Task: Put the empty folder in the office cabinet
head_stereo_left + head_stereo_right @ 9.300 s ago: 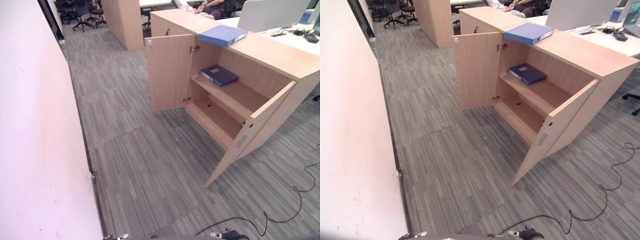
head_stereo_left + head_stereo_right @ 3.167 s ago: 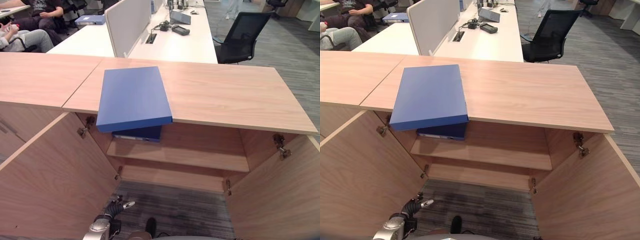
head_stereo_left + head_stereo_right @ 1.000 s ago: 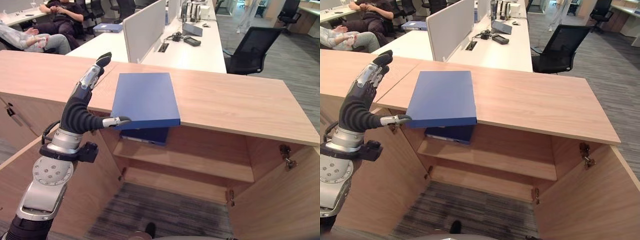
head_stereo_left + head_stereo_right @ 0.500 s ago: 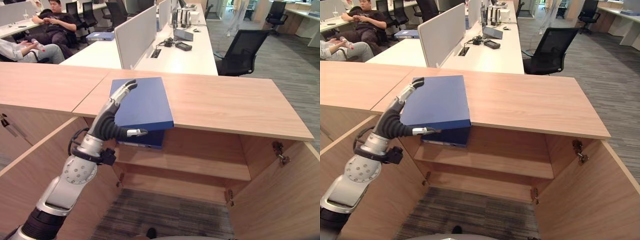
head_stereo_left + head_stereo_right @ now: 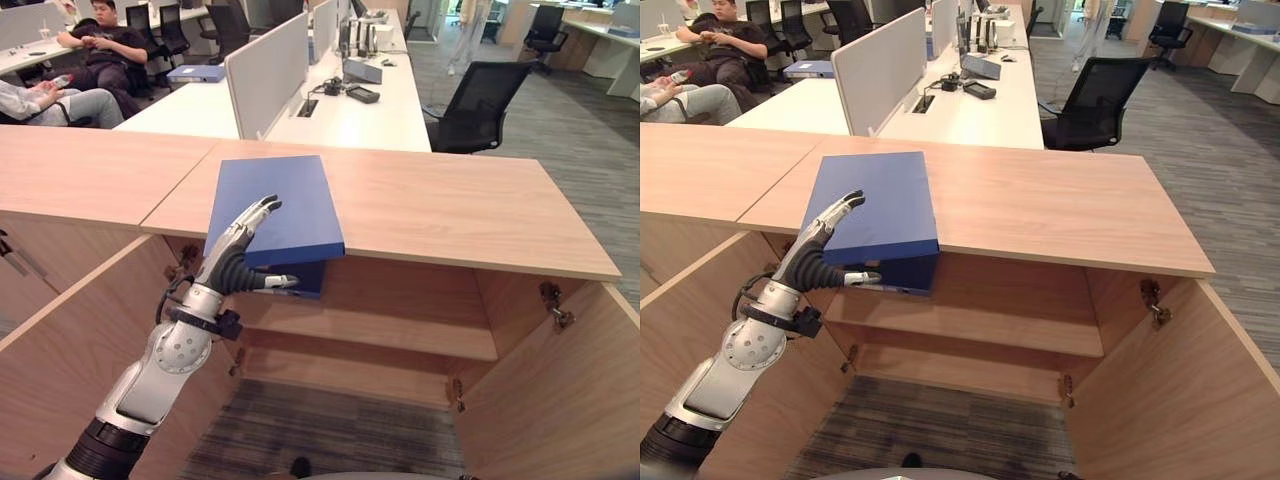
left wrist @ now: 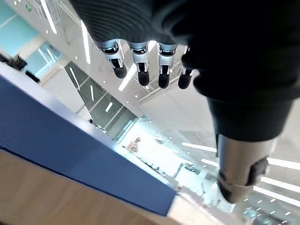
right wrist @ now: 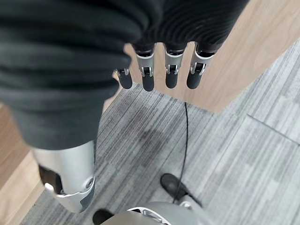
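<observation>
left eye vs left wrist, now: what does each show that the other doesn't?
Left eye view: the open cabinet, a second folder on its upper shelf, its right door, an office chair, seated people.

Left wrist view: ceiling lights past the fingers.

Both: the left hand, open with straight fingers over the blue folder on the cabinet top and the thumb in front of its overhanging edge.

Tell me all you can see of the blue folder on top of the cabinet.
The blue folder is a flat, plain matte rectangle, closed, lying on the wooden cabinet top near its left end. Its near edge juts out past the top's front edge, above the open compartment. The left hand is open at its near left corner, fingers over the cover, thumb in front of the overhang; contact is unclear.
</observation>
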Robot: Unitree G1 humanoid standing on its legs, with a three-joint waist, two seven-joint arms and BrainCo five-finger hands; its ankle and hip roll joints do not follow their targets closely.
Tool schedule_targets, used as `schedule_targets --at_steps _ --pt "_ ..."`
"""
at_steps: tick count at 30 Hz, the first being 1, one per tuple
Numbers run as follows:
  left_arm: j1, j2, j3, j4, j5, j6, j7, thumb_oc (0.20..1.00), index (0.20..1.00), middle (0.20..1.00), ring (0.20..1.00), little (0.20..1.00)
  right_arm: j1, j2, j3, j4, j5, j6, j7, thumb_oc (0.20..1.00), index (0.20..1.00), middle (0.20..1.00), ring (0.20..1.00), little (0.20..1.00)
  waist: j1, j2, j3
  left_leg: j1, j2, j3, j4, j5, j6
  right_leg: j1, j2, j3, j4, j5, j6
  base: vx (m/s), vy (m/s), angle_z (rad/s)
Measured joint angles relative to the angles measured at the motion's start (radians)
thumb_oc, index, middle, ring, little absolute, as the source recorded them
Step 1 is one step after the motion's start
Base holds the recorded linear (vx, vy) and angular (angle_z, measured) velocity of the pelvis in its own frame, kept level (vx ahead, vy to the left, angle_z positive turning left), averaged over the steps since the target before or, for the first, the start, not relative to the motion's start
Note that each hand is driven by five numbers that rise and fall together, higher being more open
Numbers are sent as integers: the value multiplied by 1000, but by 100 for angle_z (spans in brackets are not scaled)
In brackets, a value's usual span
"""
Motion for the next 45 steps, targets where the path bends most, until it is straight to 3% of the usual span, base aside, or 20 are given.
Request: schedule_targets --at_steps 4,16,23,28,37,45 --pt "-12 42 -31 58 172 7 42 1000 1000 1000 1000 1000 0 0 0 0 -2 -1 -1 1000 1000 1000 1000 1000 -2 -1 -1 0 1 1 0 0 0 0 0 0 0 0 0 0 0 0" --pt "-80 108 -38 123 505 51 109 1000 1000 1000 1000 1000 1 0 23 2 -3 -2 -1 1000 1000 1000 1000 1000 -21 -1 -19 1 2 7 0 0 0 -2 0 5 0 0 0 0 0 0" --pt "-89 106 -77 175 580 69 127 1000 1000 1000 1000 1000 2 0 23 2 -4 -3 -1 1000 1000 1000 1000 1000 -25 0 -20 1 2 14 0 -1 0 -5 -2 13 0 0 0 3 0 -2" --pt "-100 63 -85 244 582 94 139 1000 1000 1000 1000 1000 0 -1 21 3 -11 -3 -2 1000 1000 1000 1000 1000 -25 5 -21 1 3 17 0 -1 1 -5 -2 14 0 0 0 0 0 0" --pt "-102 56 -116 278 584 113 137 1000 1000 1000 1000 1000 3 -1 20 4 -11 -5 -4 1000 1000 1000 1000 1000 -29 5 -21 4 4 24 0 -1 1 -6 -2 24 0 0 0 1 -1 -1" --pt "-150 22 -149 362 629 174 175 1000 1000 1000 1000 1000 3 -1 25 4 -40 -4 -16 1000 1000 1000 1000 1000 -29 4 -21 5 5 26 0 -1 1 -6 -2 25 0 1 1 0 0 0"
